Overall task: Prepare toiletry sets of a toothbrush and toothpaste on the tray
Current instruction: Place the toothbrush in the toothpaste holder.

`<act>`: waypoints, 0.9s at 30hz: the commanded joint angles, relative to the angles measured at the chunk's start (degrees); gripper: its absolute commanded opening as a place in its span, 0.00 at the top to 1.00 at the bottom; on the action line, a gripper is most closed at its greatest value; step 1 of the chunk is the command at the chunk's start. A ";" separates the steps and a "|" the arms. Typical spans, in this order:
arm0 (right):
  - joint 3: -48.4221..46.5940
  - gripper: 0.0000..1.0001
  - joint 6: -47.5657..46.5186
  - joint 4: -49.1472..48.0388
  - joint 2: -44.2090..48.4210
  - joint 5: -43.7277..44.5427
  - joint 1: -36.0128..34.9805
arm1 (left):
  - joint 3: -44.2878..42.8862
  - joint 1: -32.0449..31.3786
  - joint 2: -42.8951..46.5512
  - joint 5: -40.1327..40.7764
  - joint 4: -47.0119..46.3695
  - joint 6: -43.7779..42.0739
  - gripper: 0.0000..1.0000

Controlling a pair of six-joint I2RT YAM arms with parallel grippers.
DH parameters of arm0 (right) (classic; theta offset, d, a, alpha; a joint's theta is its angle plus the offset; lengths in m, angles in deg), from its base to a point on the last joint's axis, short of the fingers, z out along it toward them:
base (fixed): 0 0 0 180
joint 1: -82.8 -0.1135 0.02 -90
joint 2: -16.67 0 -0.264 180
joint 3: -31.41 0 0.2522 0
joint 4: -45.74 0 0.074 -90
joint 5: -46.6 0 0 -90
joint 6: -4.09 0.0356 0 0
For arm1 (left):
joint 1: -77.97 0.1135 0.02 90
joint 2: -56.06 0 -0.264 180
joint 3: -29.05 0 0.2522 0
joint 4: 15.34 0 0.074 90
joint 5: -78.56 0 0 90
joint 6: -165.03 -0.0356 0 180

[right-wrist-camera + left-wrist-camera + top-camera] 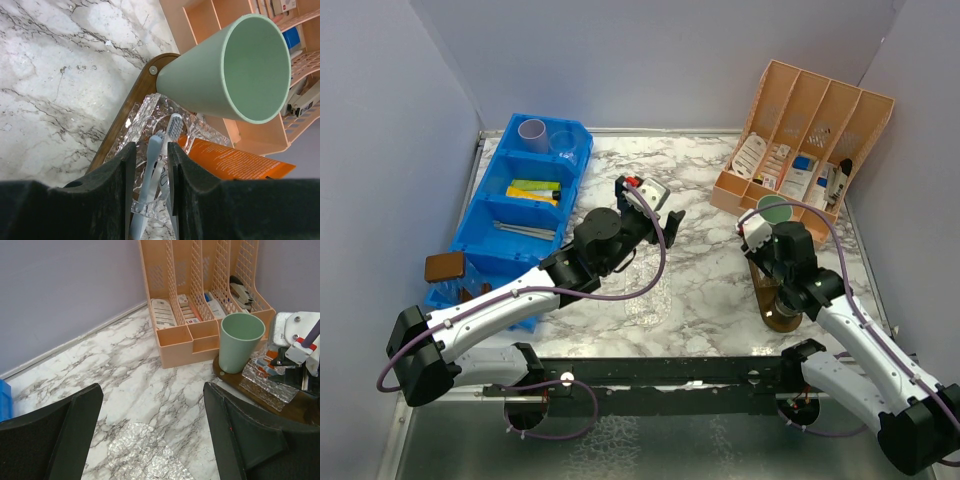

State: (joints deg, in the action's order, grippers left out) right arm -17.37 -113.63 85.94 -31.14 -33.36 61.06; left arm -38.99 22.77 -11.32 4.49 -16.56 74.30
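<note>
A dark wooden tray [786,320] [134,102] lies at the right, just in front of the peach organizer. On it a mint green cup [775,208] [241,342] [225,75] stands upright. Beside the mint cup sits a clear textured cup [142,117] [264,384] with an orange tube [235,162] next to it. My right gripper [150,148] hangs over the clear cup, its fingers closing around a pale blue toothbrush [151,165] and a white toothbrush [174,127], whose heads poke past the fingertips. My left gripper [152,390] [655,205] is open above bare marble, holding nothing.
A blue bin [480,215] at the left holds green and yellow tubes [535,188], a lilac cup [532,130] and thin toothbrushes. The peach organizer [800,130] [200,300] stands at the back right. A crinkly clear sheet [648,290] [145,455] lies mid-table. Walls close in on three sides.
</note>
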 commanded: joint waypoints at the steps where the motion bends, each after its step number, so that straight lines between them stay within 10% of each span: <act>1: 0.58 0.69 0.08 -2.51 -0.46 1.29 0.16 | 0.67 0.18 1.10 0.14 -1.87 0.64 0.15; 27: 1.73 0.82 -0.84 -3.88 -0.05 0.05 0.14 | 0.67 0.27 1.19 -0.21 -1.84 1.01 0.15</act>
State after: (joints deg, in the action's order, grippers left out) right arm -15.69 -114.22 83.88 -31.60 -33.31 61.06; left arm -38.99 22.79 -11.32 4.46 -16.56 74.52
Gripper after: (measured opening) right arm 0.198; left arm 0.849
